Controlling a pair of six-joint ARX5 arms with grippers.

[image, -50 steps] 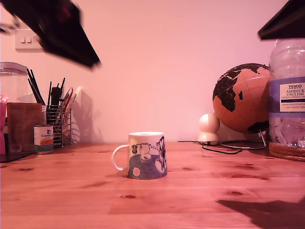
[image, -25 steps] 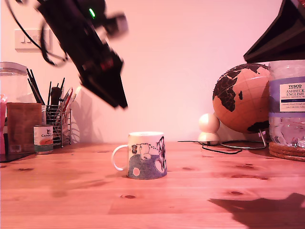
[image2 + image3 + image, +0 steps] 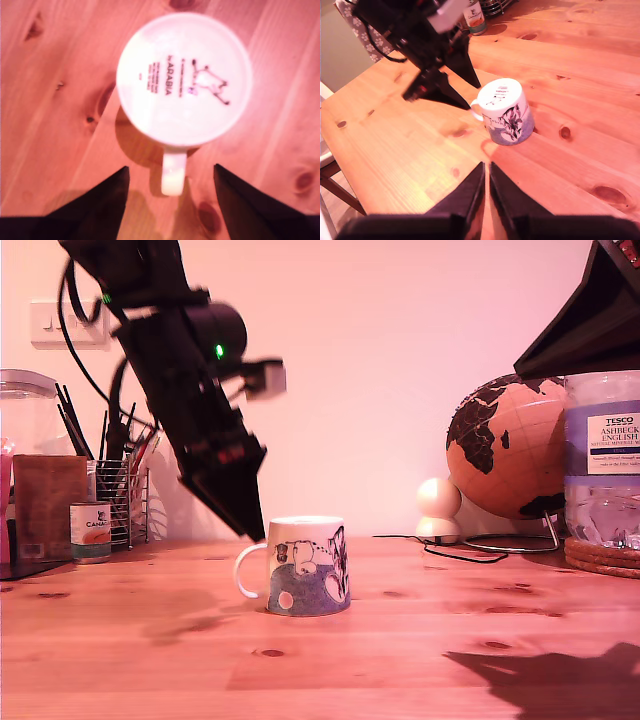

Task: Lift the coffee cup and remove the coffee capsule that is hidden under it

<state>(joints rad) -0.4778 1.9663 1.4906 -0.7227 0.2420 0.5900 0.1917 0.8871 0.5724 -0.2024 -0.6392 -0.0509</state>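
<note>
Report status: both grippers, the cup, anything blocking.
My first gripper open, jaws either side of the coffee cup handle. My second gripper nearly shut, empty, high. Cup upside down; capsule unseen. Nothing blocking.

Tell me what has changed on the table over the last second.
My first hand has come down from the upper part of the exterior view's left and now hangs open beside the handle of the coffee cup, jaws either side of it, not yet gripping. My second hand stayed high at the exterior view's right, nearly closed. The cup, upside down on the table, has not moved.
</note>
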